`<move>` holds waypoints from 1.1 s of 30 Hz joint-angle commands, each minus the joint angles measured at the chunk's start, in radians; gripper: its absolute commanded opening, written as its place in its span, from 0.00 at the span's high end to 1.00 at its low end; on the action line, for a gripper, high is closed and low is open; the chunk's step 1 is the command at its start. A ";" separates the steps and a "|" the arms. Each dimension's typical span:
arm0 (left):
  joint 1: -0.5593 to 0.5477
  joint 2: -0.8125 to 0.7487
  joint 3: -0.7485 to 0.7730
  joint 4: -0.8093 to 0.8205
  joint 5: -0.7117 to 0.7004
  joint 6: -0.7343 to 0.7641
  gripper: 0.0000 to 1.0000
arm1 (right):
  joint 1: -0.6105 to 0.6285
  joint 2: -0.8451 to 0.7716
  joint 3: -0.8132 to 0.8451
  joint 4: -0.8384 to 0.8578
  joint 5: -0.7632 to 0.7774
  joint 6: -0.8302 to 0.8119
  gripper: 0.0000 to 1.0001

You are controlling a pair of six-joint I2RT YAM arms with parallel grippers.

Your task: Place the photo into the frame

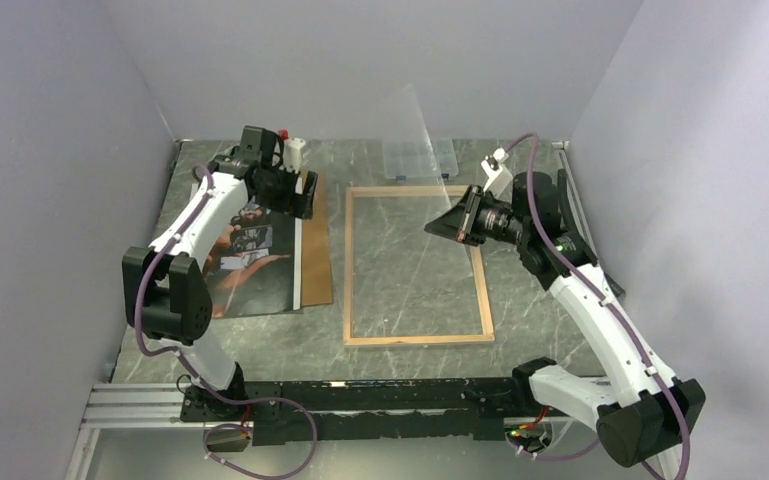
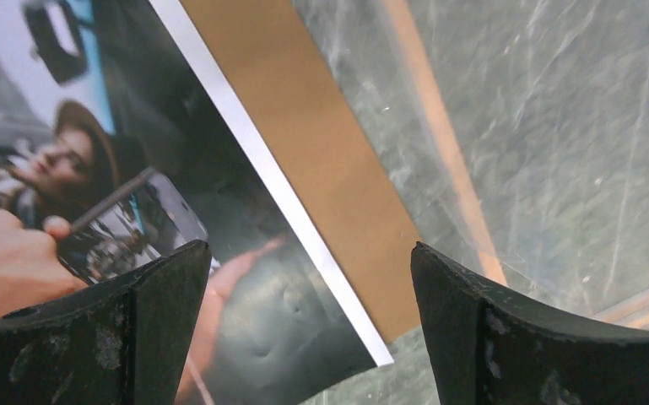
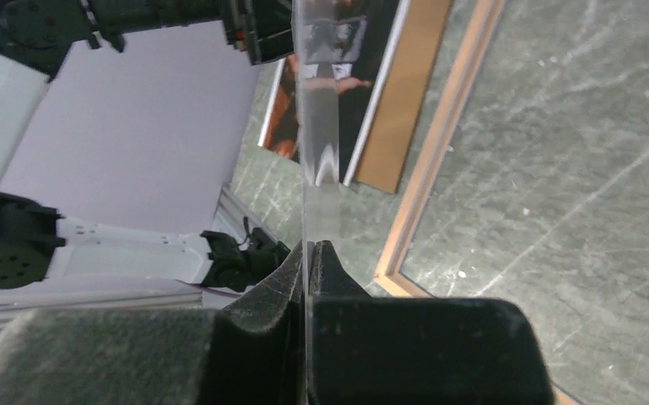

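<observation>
The frame (image 1: 415,339) lies flat mid-table, light wood side up, with bare table showing inside it. My right gripper (image 1: 452,224) is shut on the edge of the clear pane (image 1: 422,115) and holds it upright and tilted above the frame's far right corner. In the right wrist view the pane (image 3: 316,126) stands edge-on between my closed fingers (image 3: 308,253), with the frame's rail (image 3: 439,143) below. The photo (image 1: 250,255) lies on the brown backing board (image 1: 317,262) left of the frame. My left gripper (image 1: 295,195) is open above the photo's corner (image 2: 245,321), with its jaws apart and empty (image 2: 308,321).
A small clear plastic compartment box (image 1: 398,165) sits at the back behind the frame. A small white part of my left arm's wrist shows at the back left. Grey walls close in on the left, back and right. A black rail (image 1: 360,395) runs along the near edge.
</observation>
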 commanded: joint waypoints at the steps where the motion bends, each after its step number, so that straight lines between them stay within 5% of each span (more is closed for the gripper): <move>1: -0.005 -0.011 -0.078 0.003 -0.025 0.005 0.05 | -0.023 -0.002 -0.194 0.205 0.034 0.041 1.00; 12: -0.025 0.030 -0.173 0.021 -0.034 0.042 0.11 | -0.047 -0.147 -0.597 0.438 0.219 0.059 1.00; 22: -0.164 0.060 -0.195 0.030 -0.071 0.046 0.12 | -0.093 -0.182 -0.666 0.413 0.245 0.016 1.00; 33: -0.206 0.147 -0.141 0.031 -0.112 0.039 0.17 | -0.206 -0.062 -0.570 0.303 0.107 -0.101 1.00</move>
